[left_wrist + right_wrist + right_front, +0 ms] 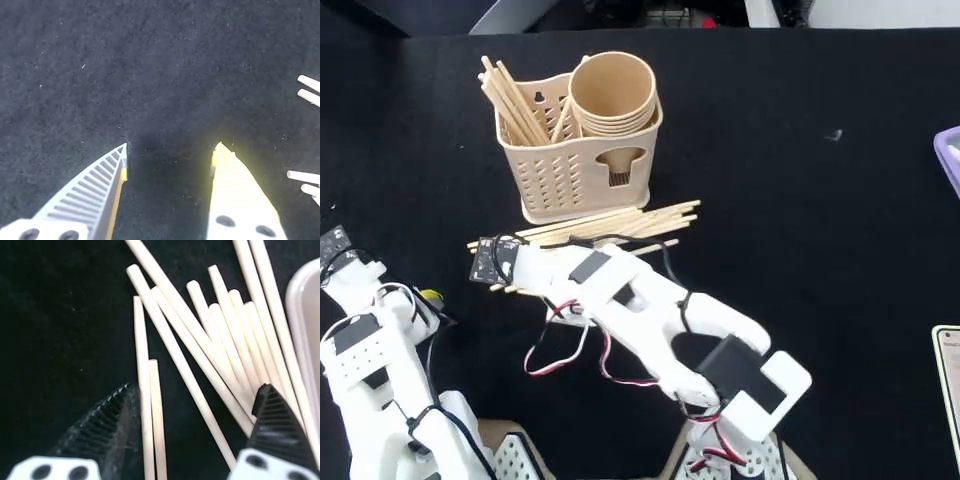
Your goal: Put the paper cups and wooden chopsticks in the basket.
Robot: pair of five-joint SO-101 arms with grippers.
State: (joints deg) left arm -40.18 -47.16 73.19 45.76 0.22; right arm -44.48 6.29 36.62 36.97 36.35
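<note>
Status from the high view: the beige perforated plastic basket point(575, 175) sits upper left of centre on the black cloth table point(800, 200). We see a nested stack of tan paper cups point(612, 92) upright in its right compartment. A bundle of wooden chopsticks point(510, 95) leans up and left out of its left compartment.

A loose pile of wooden chopsticks point(630, 222) lies flat on the cloth just in front of the basket, running roughly left to right, near the basket's base.

The right gripper point(492, 262) is at the pile's left end, and the white arm behind it lies across the lower part of the pile, hiding some sticks. In the right wrist view this gripper point(196, 387) is spread wide, with several sticks between the black jaws and nothing clamped. The basket's pale corner point(305, 315) sits right alongside the sticks.

The left gripper point(171, 145) is released too, jaws apart over bare cloth, holding nothing. We see a few stick ends point(309, 90) off to one side of it. In the high view it sits at lower left point(428, 298).

Clutter includes a purple object point(950, 155) cut off at the right edge, well apart from the basket. Red and white wires point(555, 350) loop under the right arm.
</note>
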